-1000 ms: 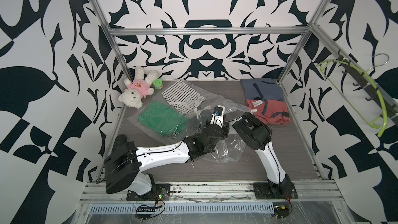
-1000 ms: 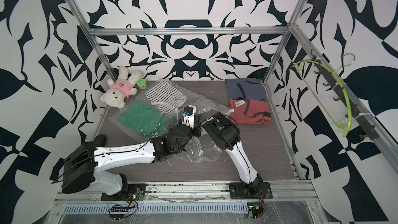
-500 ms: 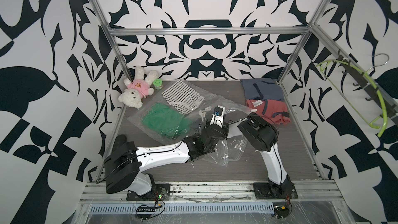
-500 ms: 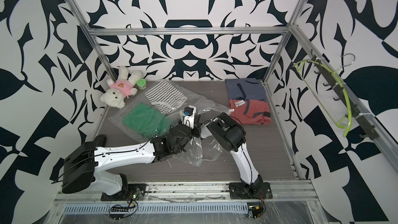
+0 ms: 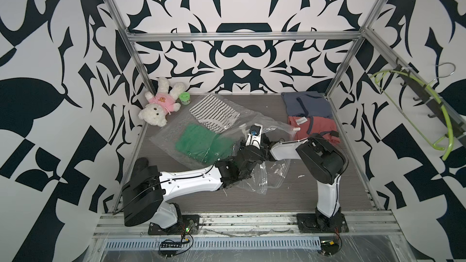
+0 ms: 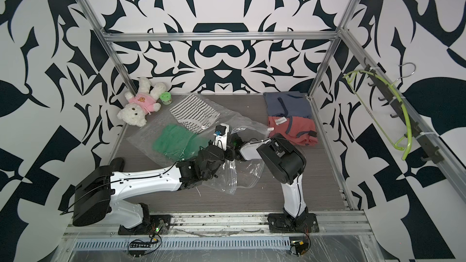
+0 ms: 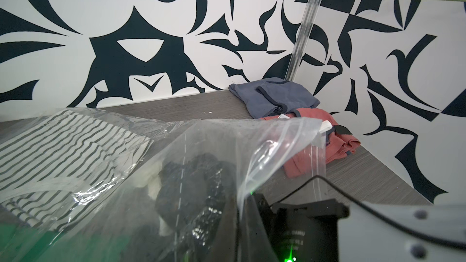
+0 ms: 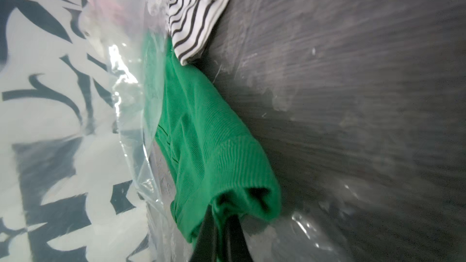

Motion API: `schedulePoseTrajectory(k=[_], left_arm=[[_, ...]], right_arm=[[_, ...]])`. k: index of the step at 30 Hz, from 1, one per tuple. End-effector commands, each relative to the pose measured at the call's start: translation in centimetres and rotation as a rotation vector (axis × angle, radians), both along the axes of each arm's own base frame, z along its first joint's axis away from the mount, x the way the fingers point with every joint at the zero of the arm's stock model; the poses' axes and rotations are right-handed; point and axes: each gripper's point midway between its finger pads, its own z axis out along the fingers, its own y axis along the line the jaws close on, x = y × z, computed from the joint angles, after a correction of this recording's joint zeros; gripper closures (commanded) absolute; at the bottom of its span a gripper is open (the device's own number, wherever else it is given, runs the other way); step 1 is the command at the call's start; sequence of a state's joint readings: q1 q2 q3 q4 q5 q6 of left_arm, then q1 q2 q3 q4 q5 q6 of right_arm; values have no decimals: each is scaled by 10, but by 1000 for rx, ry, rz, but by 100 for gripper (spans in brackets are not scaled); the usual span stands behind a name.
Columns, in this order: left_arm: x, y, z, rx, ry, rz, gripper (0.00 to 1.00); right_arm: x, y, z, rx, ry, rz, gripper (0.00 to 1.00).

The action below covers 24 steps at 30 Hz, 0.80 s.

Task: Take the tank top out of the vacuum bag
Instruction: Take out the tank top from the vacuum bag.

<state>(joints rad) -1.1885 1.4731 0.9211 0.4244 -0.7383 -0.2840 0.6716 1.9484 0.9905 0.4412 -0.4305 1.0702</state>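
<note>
At the near, open edge of the vacuum bag (image 5: 171, 137), the left end effector (image 5: 245, 160) is closed, with crumpled film bunched around it; whether it pinches the film cannot be told. Just inside that edge the right end effector (image 8: 220, 214) is clamped narrow on a fold of the green tank top (image 8: 214, 134), which lies inside the bag on the table (image 5: 290, 197). At the bag's far side a striped garment (image 5: 214, 112) lies under clear film. Beyond the bag's far left corner sits a teddy bear (image 5: 157, 108). Off the bag's far right lie a blue garment (image 5: 305, 104) and a red garment (image 5: 317, 127).
</note>
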Motion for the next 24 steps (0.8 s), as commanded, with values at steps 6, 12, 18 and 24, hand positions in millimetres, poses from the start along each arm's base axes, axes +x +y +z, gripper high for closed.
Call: schedulePoseTrajectory(k=[6,12,18,24], left_arm=[[5,8,-2,23,2,40,100],[7,10,-6,10,8,51,100],[9,9,-11,36,18,54,100],[11,10,-16,40,26,65,100]], right_arm=[[-5,-34,-7,-89,42,-15,100],[-5,-48,2,-119,34,-48,100],[-2,-74,7,-126,35,-110,100],[-3,-81,14,-165,0,-94,100]])
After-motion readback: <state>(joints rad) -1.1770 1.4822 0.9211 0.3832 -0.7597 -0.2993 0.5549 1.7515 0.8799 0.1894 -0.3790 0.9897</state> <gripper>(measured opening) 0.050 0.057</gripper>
